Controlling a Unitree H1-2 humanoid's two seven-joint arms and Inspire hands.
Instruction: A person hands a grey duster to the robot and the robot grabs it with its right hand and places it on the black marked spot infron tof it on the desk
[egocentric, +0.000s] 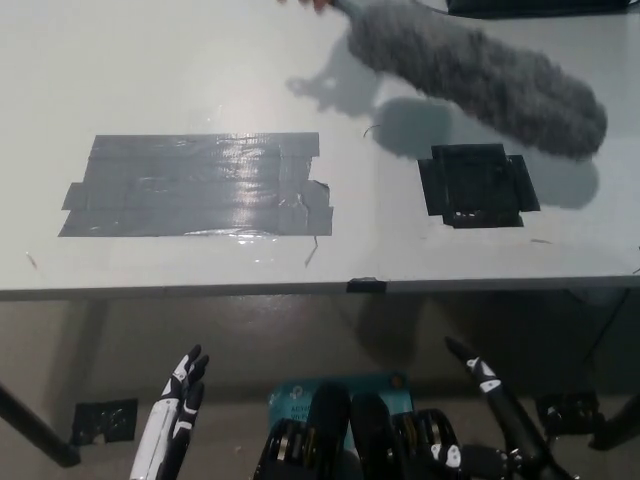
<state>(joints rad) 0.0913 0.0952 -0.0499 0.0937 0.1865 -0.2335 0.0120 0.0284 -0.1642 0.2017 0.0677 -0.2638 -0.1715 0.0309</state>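
Observation:
A fluffy grey duster (480, 75) hangs above the desk at the upper right, held at its handle end by a person's hand (318, 5) at the top edge. Its shadow falls on the desk below it. The black marked spot (476, 186), a patch of black tape, lies on the desk just under the duster's far end. My black right hand (487, 385) sits low at the bottom right, below the desk's front edge, fingers apart and empty. My white left hand (178, 405) rests at the bottom left, also open.
A large grey tape patch (200, 186) covers the desk's left half. The white desk's front edge (300, 290) runs across the picture's middle. A dark object (540, 6) sits at the top right edge. A desk leg (35, 430) slants at the lower left.

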